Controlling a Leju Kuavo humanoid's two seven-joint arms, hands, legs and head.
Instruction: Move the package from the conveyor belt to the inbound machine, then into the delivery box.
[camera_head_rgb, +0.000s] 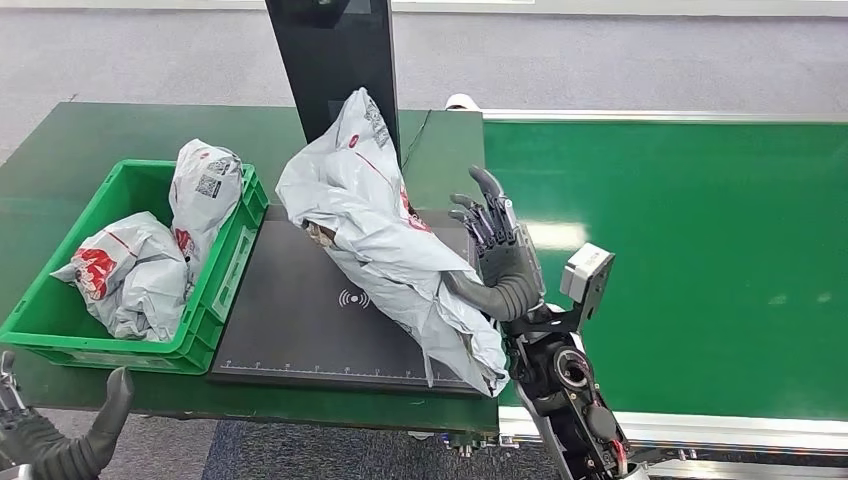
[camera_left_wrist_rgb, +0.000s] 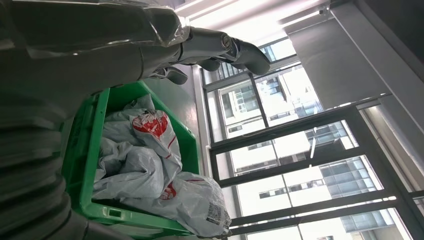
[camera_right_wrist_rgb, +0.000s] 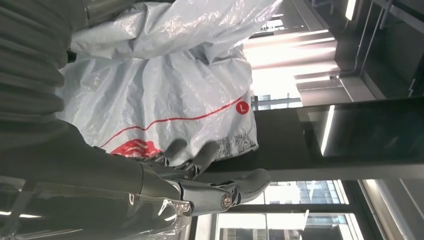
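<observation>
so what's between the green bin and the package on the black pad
In the head view, only a bare strip of the black scanner pad separates the green bin from the grey package. Nothing lies on it.

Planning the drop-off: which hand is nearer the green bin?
Left. The left hand hovers just below the green bin; the right hand is open at the package beside it.

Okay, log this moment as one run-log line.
stage: package on inbound machine pad | right robot hand: thumb on package, fingers spread | left robot hand: low, holds nothing | delivery box: two packages | conveyor belt
</observation>
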